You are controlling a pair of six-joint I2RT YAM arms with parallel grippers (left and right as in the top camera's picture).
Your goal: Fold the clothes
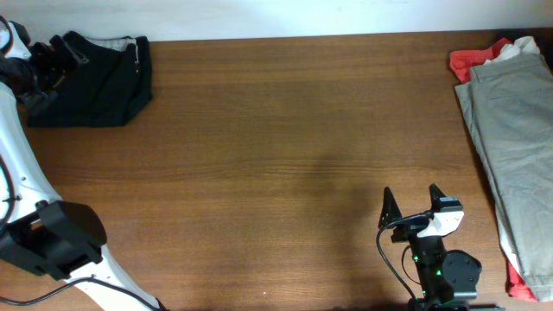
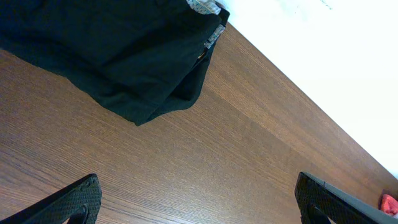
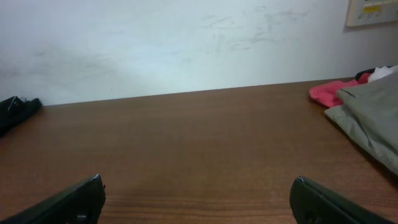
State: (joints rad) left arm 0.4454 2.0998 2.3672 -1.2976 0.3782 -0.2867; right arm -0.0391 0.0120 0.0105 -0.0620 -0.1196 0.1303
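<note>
- Task item: black soft fabric garment (image 1: 91, 79) with a pale grey-white lining strip (image 1: 117, 41) along its far edge. It lies at the far-left corner of the brown wooden table (image 1: 276, 130).
- It looks like a compact, roughly rectangular bundle, with layers stacked at the corner nearest the left wrist camera (so probably already folded over at least once).
- Left gripper (image 2: 196, 193): jaws wide apart, nothing between them and only bare wood under them. In the wrist view the garment sits ahead of the fingers, not touching them. From overhead the gripper is by the garment's left edge (can't tell its height above the cloth).
- Right gripper (image 1: 410, 203): jaws apart and empty, parked at the near edge of the table, well away from the black garment.
- Also on the table are beige-khaki trousers (image 1: 510, 138) spread along the right side, with a red cloth (image 1: 473, 59) partly under them. Neither is being handled.
- Step, as I read it: late stage or between folds, with the garment bundled and no grip on it.
- Next move, as I read it:
  - If another fold is needed, the left arm has to come down on a garment edge, pinch it and carry it across.
  - If not, the left arm should back off clear without snagging the cloth.
</note>
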